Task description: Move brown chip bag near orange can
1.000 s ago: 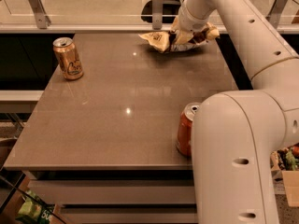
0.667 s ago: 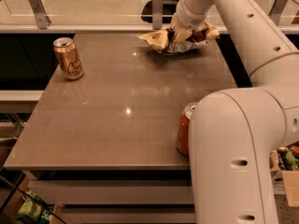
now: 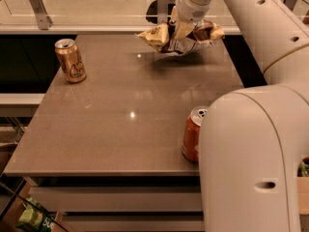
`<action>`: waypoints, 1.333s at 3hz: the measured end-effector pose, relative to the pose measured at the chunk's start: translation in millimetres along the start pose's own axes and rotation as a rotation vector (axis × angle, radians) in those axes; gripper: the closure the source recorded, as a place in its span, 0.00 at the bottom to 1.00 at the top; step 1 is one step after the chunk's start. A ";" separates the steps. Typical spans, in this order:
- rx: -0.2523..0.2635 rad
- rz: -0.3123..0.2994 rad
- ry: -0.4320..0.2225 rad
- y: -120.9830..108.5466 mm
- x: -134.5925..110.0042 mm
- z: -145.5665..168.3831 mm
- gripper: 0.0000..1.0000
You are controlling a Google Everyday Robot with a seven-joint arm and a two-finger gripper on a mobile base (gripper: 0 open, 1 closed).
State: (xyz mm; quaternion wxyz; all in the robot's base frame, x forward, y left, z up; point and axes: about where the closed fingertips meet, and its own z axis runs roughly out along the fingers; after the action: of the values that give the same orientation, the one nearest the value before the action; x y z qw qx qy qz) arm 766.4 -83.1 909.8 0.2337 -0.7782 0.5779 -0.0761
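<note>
Right, hand [image 3: 186, 30] is at the far edge of the surface [image 3: 130, 95], pinching the brown chip bag [image 3: 159, 36] round its middle, so both cream ends droop either side. Bag's off the surface w/ a shadow under it, prob. held clear so it won't drag on the way over. Orange can [image 3: 70, 61] stands upright at the far left, well apart from the bag. A red can [image 3: 191, 134] sits near the front right edge, partly hidden behind the arm [image 3: 251, 28], not on the route. Judging by this, carry phase: next move is leftward, then set the bag down just beside the can w/o tipping it.
</note>
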 end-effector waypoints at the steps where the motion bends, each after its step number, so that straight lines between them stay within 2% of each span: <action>1: -0.002 -0.023 0.017 3.2 -19.5 -15.8 1.00; 4: -0.015 -0.079 0.075 20.3 -92.8 -47.0 1.00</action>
State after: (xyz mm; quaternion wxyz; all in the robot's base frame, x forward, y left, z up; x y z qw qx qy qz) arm 700.9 -13.9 956.1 0.2029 -0.7987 0.5556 -0.1103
